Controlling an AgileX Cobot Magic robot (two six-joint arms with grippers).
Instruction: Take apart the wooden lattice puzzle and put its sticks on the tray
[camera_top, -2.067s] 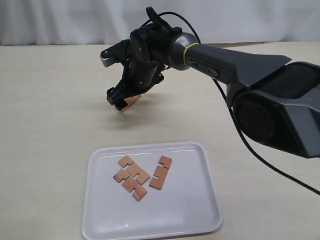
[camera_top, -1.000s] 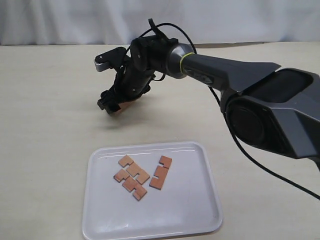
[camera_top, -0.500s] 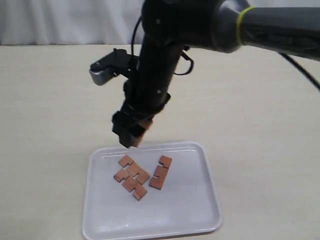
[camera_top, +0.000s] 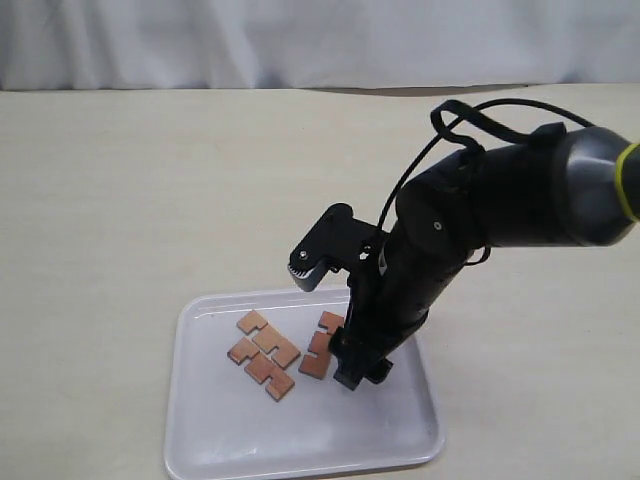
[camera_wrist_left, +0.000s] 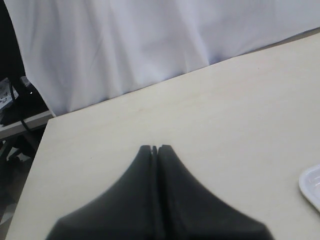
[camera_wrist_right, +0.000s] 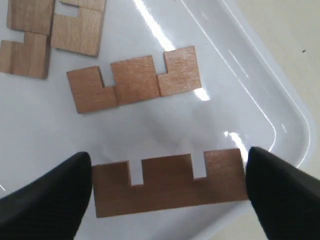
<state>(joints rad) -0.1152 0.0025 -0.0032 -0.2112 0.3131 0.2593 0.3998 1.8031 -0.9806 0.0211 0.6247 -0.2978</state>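
Note:
My right gripper is opening around a reddish-brown notched stick, one finger at each end, low over the white tray. A second stick lies flat on the tray just beyond it, and two more sticks lie close together further off. In the exterior view the right gripper is down over the tray, beside the single stick and hiding the one between its fingers. No assembled lattice puzzle is in view, only loose sticks. My left gripper is shut and empty over bare table.
The tray sits at the front of a pale tabletop, with a white curtain behind. A corner of the tray shows in the left wrist view. The right arm's cable loops above its wrist.
The right arm has swung from above the table behind the tray, forward to the tray's right half, carrying the stick. The sticks lying on the tray have not moved.

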